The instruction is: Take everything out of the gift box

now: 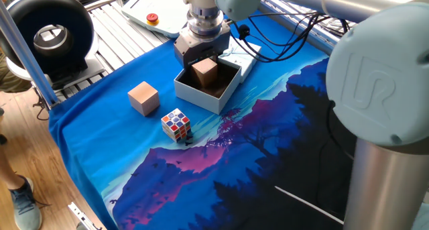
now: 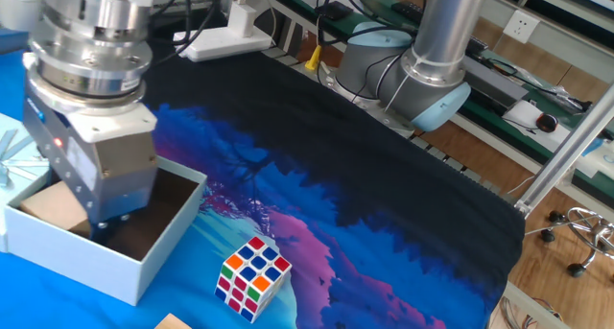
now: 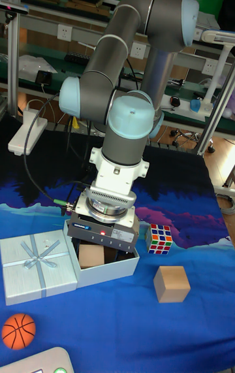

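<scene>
The gift box [image 1: 200,100] [image 2: 96,271] [image 3: 112,267] stands on the blue cloth, pale outside and dark brown inside. My gripper [image 1: 203,62] [image 2: 84,220] [image 3: 98,247] reaches down into it. It looks shut on the brownish-tan wooden cube [image 1: 205,73] [image 2: 46,206] [image 3: 91,256], though its body hides most of the fingers. The cube's top sits about level with the box rim. The puzzle cube [image 1: 175,124] [image 2: 252,276] [image 3: 159,238] with coloured squares lies on the cloth outside the box, near its front corner.
A paler tan cube [image 1: 143,98] [image 3: 172,283] rests on the cloth beside the puzzle cube. The pale-blue lid with a bow [image 3: 36,265] [image 1: 241,62] lies beside the box. A small basketball [image 3: 18,330] sits near the table edge. A black round fan [image 1: 50,35] stands off the table.
</scene>
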`<act>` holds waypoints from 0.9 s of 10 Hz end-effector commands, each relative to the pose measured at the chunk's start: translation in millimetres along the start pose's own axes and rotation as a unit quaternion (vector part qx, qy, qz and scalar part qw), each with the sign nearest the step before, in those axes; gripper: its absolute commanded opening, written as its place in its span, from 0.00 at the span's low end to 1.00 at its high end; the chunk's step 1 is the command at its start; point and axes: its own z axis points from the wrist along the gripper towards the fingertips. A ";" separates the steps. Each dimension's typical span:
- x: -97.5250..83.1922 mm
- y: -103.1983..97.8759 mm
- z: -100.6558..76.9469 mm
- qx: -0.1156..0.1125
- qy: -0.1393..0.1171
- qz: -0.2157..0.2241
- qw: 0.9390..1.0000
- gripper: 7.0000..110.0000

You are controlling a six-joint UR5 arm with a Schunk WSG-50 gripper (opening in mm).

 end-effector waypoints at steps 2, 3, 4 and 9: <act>0.1 -12.7 -5.0 0.030 0.002 0.029 0.999 0.00; 3.7 -6.7 -3.6 0.025 0.002 0.035 0.999 0.00; 3.8 -5.9 -3.1 0.025 0.000 0.037 0.999 0.00; 13.0 1.1 -3.1 -0.003 0.023 0.008 1.000 0.00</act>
